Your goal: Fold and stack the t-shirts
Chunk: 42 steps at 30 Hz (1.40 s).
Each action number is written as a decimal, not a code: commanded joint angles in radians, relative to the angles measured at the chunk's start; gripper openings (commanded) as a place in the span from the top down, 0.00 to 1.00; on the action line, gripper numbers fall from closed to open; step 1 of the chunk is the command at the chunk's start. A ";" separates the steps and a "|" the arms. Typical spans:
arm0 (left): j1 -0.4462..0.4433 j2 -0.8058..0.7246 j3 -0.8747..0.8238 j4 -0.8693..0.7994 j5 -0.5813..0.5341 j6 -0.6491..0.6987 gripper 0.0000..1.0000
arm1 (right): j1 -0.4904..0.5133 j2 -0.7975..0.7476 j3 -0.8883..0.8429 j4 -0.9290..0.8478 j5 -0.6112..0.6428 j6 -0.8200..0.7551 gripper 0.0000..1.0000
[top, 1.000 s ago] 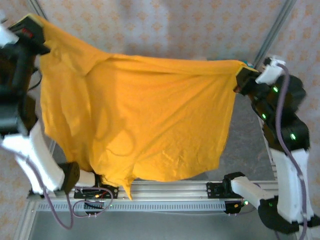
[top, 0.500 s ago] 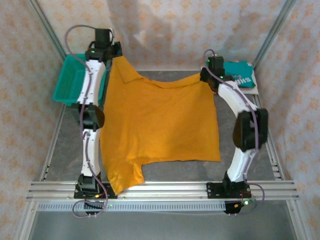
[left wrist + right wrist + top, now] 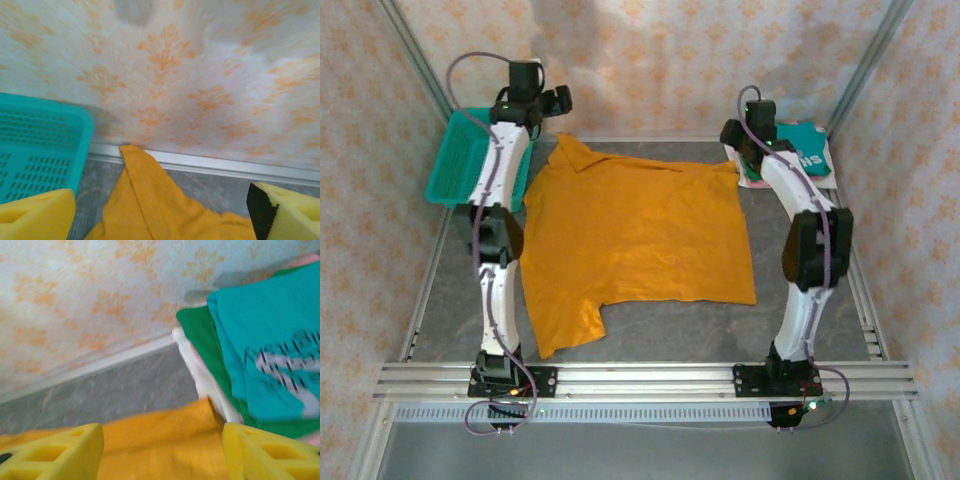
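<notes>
A second earlier the orange shirt had hung in the air, stretched between both arms. Half a second earlier it had been swung down, its far corners still pinched. Now it lay spread on the table in the middle of the frame, with one sleeve trailing toward the lower left.

The left gripper had let go. Its fingers stood wide apart, and the shirt's pointed corner lay loose between them, near the basket. The right gripper had also released, its fingers spread over the other far corner. That corner lay just beside the stack of folded shirts at the upper right, teal on top.

I judged the spreading step done and folding ready to start, though the upper-left edge looked rumpled and might need smoothing first.
</notes>
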<state>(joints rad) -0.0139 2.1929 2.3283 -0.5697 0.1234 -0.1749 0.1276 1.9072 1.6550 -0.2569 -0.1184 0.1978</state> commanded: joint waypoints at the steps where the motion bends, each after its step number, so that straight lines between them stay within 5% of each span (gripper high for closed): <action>1: -0.033 -0.241 -0.374 0.165 0.035 -0.073 0.13 | 0.036 -0.169 -0.216 0.065 -0.087 0.038 0.37; 7: -0.116 -0.582 -0.949 0.197 -0.027 -0.134 0.23 | 0.101 -0.398 -0.543 0.019 -0.141 0.058 0.45; 16: -0.135 -0.980 -1.415 -0.193 -0.123 -0.426 0.27 | 0.144 -0.516 -0.758 -0.009 -0.139 0.046 0.46; 26: -0.538 -1.434 -1.745 -0.526 -0.212 -0.992 0.48 | 0.148 -0.421 -0.739 0.066 -0.196 0.031 0.46; 33: -0.693 -1.399 -1.815 -0.539 -0.186 -1.142 0.54 | 0.149 -0.450 -0.776 0.062 -0.189 -0.011 0.45; 42: -0.725 -1.436 -1.870 -0.652 -0.186 -1.185 0.58 | 0.149 -0.446 -0.782 0.064 -0.188 -0.015 0.45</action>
<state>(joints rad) -0.7288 0.7834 0.4835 -1.0882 -0.0296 -1.3006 0.2699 1.4818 0.8890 -0.2146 -0.3122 0.2008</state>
